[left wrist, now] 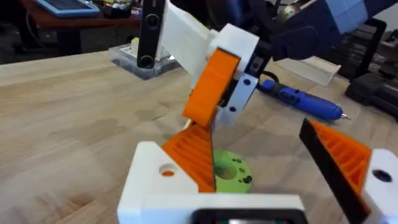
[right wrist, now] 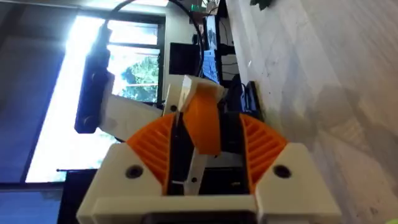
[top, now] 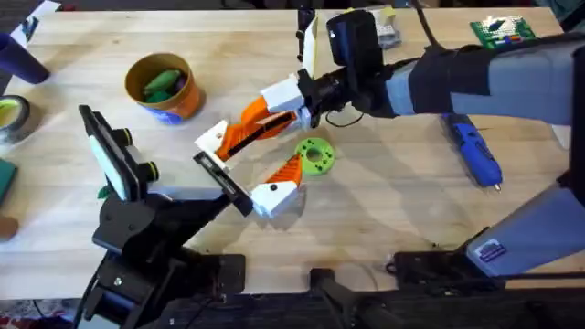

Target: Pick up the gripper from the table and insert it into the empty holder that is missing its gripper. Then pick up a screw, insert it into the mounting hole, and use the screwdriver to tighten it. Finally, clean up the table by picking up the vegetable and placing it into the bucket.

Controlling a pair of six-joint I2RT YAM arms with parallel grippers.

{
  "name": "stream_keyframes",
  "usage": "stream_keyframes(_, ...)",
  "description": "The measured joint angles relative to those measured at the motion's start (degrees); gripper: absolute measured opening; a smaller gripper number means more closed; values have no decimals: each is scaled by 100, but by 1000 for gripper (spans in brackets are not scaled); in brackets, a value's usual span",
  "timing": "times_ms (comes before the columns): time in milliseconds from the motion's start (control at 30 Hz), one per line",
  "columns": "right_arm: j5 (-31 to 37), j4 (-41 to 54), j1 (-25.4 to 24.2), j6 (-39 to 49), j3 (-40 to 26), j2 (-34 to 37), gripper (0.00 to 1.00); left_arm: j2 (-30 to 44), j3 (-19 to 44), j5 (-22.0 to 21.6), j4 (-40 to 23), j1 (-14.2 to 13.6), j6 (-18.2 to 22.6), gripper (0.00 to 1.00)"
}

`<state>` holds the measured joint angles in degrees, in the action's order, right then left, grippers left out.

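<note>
My right gripper (top: 279,108) reaches in from the right and is shut on the orange-and-white gripper part (right wrist: 202,118), holding it tilted above the table (left wrist: 217,81). Just below it, my left gripper (top: 279,151) stands open, its white fingers (left wrist: 180,168) with orange pads just short of a green round disc (top: 313,153) with holes (left wrist: 231,171). The blue screwdriver (top: 475,151) lies on the table at the right (left wrist: 298,99). At the back left the orange bucket (top: 164,87) holds a green vegetable (top: 163,82). I cannot tell which thing is the holder. No screw is distinguishable.
A black-and-white camera mount with black knobs stands over the left arm. A tape roll (top: 11,117) sits at the left edge, a green circuit board (top: 501,32) at the back right, and a clear box (left wrist: 140,59) farther back.
</note>
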<state>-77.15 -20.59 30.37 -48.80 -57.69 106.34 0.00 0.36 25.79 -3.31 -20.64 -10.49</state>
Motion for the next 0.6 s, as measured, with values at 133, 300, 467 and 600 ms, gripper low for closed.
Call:
stream_keyframes(133,-118,1,0,19,0,0,614,-1,0,0,0,0,-1,989)
stream_keyframes(300,-358,4,0,142,1,0,691,0,0,0,0,0,1,989)
stream_keyframes(467,-448,-2,0,230,1,0,579,-1,0,0,0,0,1,989)
stream_keyframes(600,-469,29,-2,253,11,2,53,0,0,-7,9,0,43,989)
